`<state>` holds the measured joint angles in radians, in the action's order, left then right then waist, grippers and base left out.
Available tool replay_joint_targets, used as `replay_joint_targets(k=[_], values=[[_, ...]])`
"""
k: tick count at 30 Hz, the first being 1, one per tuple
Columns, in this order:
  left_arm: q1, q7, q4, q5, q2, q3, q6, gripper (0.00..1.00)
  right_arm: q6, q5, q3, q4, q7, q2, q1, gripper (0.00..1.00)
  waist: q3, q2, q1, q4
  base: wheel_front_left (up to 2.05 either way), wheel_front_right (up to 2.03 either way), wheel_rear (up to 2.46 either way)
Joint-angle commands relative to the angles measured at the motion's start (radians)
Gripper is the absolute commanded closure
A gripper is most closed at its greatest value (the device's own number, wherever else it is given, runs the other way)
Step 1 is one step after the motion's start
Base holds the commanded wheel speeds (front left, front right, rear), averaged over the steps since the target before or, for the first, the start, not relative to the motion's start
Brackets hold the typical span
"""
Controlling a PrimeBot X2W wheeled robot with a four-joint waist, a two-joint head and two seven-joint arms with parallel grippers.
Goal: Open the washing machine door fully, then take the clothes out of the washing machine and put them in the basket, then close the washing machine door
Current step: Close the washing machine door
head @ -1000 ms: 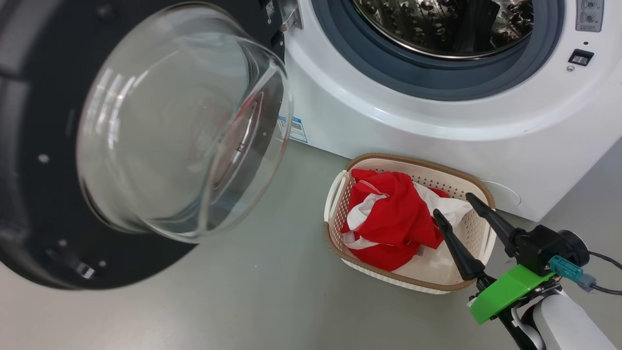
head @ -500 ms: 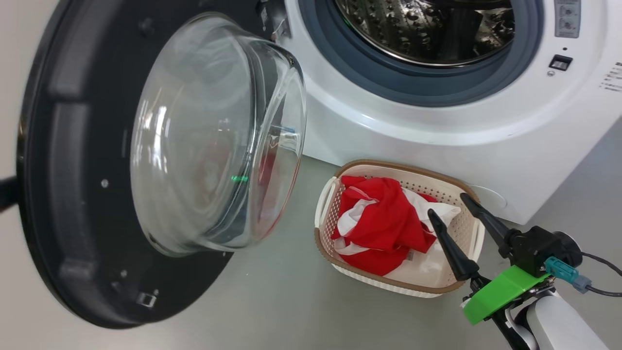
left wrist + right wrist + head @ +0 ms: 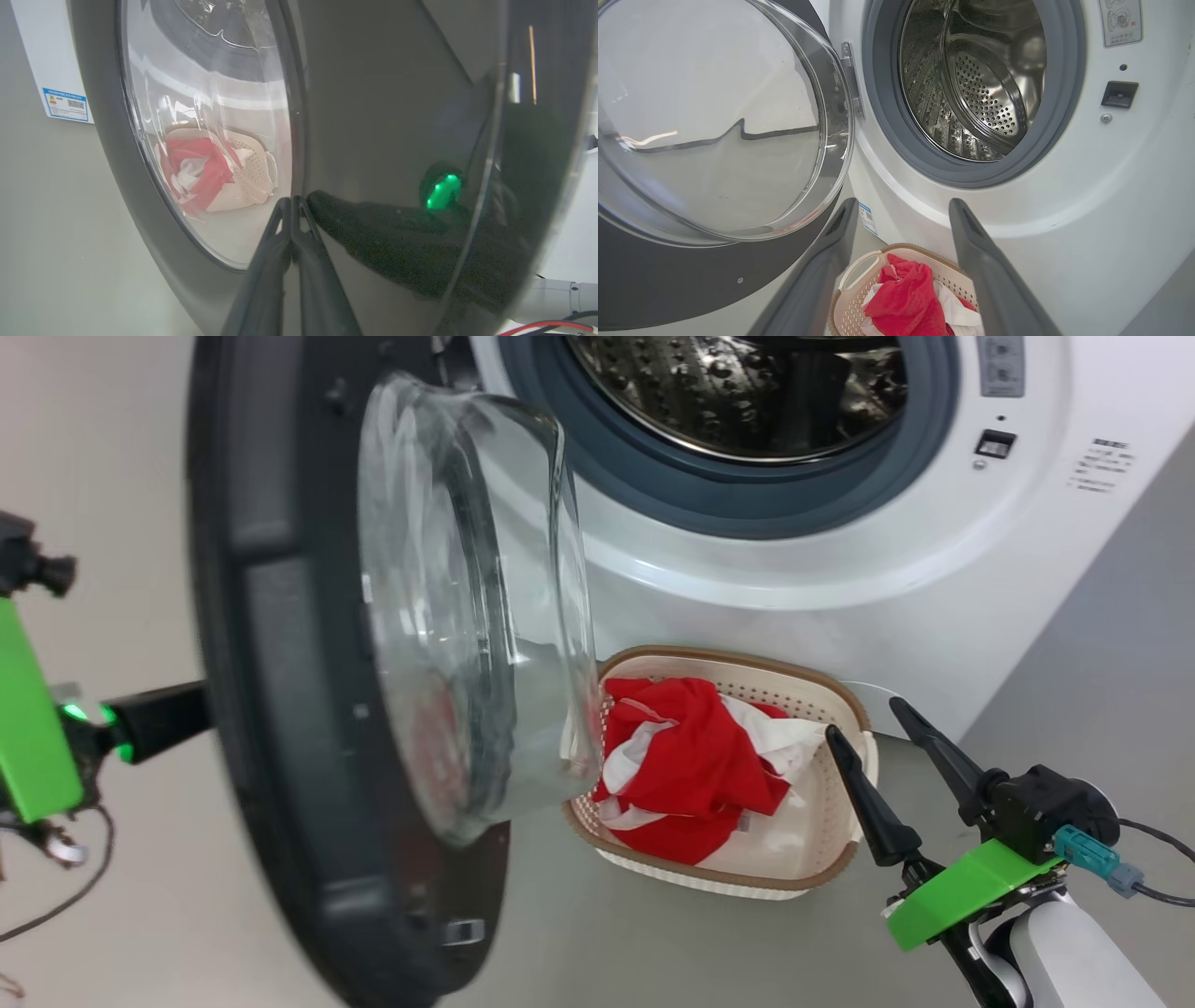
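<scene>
While half-open, door (image 3: 271,644) partly across basket (image 3: 812,812).

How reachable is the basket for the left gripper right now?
Probably not: the left gripper sits at the outer face of the washing machine door, which stands between it and the basket.

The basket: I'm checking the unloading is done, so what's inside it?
Red-and-white clothes lie bunched in the basket. Its left end sits behind the washing machine door, and its bottom under the clothes is covered.
</scene>
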<state>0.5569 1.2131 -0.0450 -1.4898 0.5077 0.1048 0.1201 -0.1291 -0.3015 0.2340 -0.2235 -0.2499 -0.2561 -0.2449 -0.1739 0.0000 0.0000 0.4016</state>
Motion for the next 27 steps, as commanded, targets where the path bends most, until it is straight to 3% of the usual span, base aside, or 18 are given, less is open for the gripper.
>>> replay_joint_targets(k=[1, 11, 27], values=[[0.029, -0.007, -0.054, -0.017, 0.028, -0.037, 0.011, 1.00, -0.002, 0.009, 0.011, 0.028, -0.012, 0.003, 0.015, 0.00, -0.001, 0.0000, 0.0000, -0.023, 0.00, 0.00, 0.00], [0.078, -0.071, -0.133, 0.008, -0.045, 0.020, 0.011, 1.00, -0.002, 0.018, -0.015, 0.041, -0.012, 0.020, 0.003, 0.00, -0.027, 0.0000, 0.0000, -0.114, 0.00, 0.00, 0.00], [0.206, -0.216, -0.059, 0.069, -0.137, 0.081, 0.011, 1.00, -0.002, 0.024, -0.043, 0.056, -0.012, 0.056, -0.018, 0.00, -0.072, 0.0000, 0.0000, -0.279, 0.00, 0.00, 0.00]])
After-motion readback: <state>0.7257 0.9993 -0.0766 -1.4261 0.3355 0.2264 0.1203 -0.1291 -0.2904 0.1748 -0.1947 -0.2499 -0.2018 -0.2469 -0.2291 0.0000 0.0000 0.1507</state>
